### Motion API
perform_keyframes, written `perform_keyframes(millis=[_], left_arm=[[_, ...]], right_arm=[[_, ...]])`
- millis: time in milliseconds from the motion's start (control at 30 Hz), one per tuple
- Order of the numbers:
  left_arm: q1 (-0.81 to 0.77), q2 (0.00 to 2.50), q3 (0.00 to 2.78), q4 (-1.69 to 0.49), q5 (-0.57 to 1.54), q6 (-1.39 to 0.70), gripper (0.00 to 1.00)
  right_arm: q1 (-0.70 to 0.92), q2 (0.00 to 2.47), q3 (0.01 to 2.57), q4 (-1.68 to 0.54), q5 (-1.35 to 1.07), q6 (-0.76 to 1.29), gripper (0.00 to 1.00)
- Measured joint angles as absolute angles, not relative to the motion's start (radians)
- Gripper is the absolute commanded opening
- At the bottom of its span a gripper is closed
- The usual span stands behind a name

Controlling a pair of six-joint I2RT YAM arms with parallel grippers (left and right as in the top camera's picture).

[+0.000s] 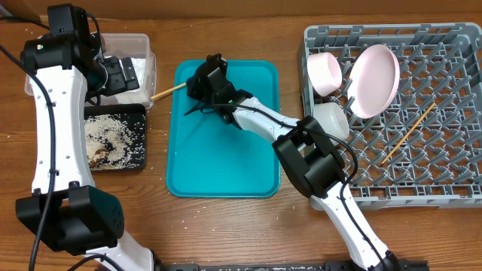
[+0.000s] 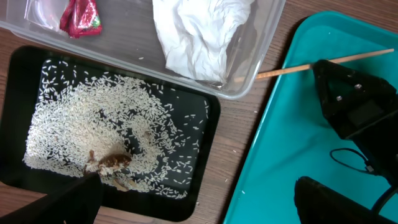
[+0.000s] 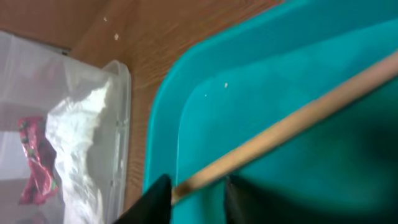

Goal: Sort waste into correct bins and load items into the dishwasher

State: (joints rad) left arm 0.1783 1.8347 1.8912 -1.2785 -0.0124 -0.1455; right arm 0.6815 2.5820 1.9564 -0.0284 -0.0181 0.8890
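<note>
A thin wooden chopstick (image 1: 169, 91) lies across the upper left rim of the teal tray (image 1: 226, 162), its tip over the table. My right gripper (image 1: 197, 87) is low over it, open, with a finger on each side of the stick (image 3: 273, 127). My left gripper (image 2: 199, 211) is wide open and empty above the black tray (image 2: 211, 118), which holds rice (image 2: 93, 130) and brown scraps (image 2: 112, 162). The clear tub (image 1: 144, 47) holds the white napkin (image 2: 199, 37) and the red wrapper (image 2: 81, 15). The grey dish rack (image 1: 452, 177) holds the pink plate (image 1: 375, 79), a pink bowl, a white bowl (image 1: 325, 73) (image 1: 331, 120) and a second chopstick (image 1: 407, 134).
The teal tray lies between the bins and the rack, bare apart from a few grains. My right arm stretches across it from the rack side. A few rice grains lie on the wooden table (image 1: 226, 226).
</note>
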Motion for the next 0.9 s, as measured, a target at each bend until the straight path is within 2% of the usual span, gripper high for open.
perform_keyframes(millis=[500,733,900], left_arm=[[0.178,1.835,1.891,-1.279,-0.012,-0.146,1.00],[0.178,1.835,1.891,-1.279,-0.012,-0.146,1.00],[0.178,1.835,1.891,-1.279,-0.012,-0.146,1.00]], right_arm=[[0.688,2.586,1.962,-0.048,0.016,0.760,0.34],[0.689,2.579,1.998,-0.176,0.023,0.716,0.34],[0.688,2.556,2.048,-0.381,0.020,0.703,0.34]])
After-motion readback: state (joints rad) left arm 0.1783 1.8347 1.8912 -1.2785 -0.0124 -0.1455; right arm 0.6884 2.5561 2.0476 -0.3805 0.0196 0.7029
